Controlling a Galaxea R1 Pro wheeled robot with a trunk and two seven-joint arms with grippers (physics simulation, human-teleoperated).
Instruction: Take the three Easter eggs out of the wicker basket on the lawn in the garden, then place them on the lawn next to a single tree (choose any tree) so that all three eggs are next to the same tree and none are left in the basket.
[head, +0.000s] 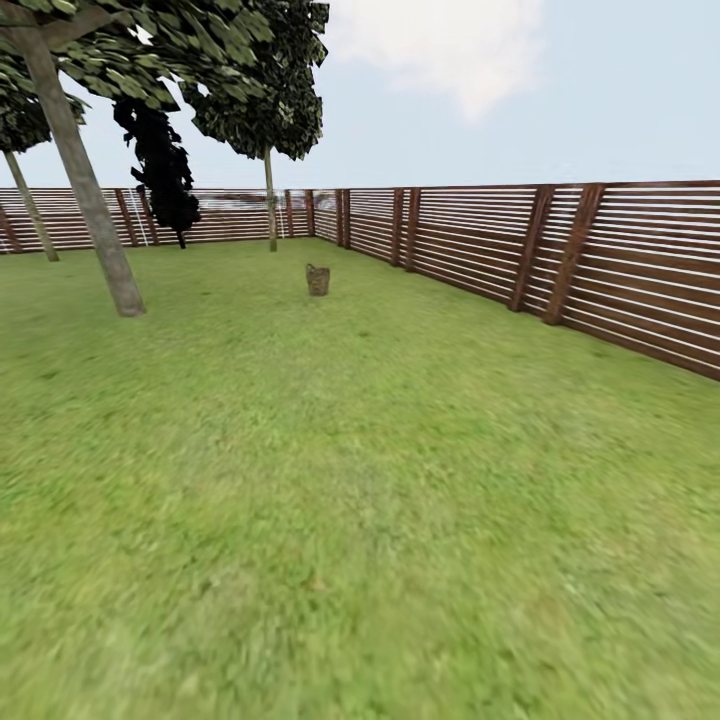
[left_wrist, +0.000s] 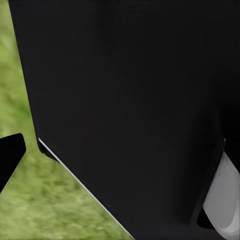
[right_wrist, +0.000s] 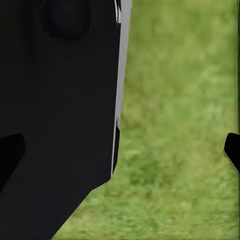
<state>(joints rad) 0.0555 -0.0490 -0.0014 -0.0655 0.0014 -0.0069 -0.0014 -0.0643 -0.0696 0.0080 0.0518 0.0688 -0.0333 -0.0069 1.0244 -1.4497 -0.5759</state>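
Head view first, going from the left: I see a tree (head: 85, 190) with a bare grey-brown trunk that leans a little, standing on the lawn (head: 330, 480) near its far left side, its leafy crown at the upper left corner. Behind it, close to the fence, there is a thinner trunk (head: 32, 212), then a dark narrow conifer (head: 165, 175), then another tree (head: 269, 195) with a green crown. A little to the right of that one and nearer to me, the wicker basket (head: 318, 279) stands upright on the grass, well apart from every trunk and not far from the wooden slat fence (head: 560, 255), which runs along the far edge and then down the right edge of the lawn. The basket is small and far away, so I cannot tell what is inside it.

In the left wrist view, one dark fingertip (left_wrist: 10, 157) of the left gripper comes in from the edge, with grass (left_wrist: 45, 200) beyond it and a black part of the robot body (left_wrist: 130, 100) in front. I cannot tell if this gripper is released or clenched.

In the right wrist view, the fingertips (right_wrist: 233, 150) of the right gripper (right_wrist: 122, 152) are far apart at the two edges, so it is released and holds nothing; between them are a black body part (right_wrist: 55, 100) and grass (right_wrist: 175, 150).
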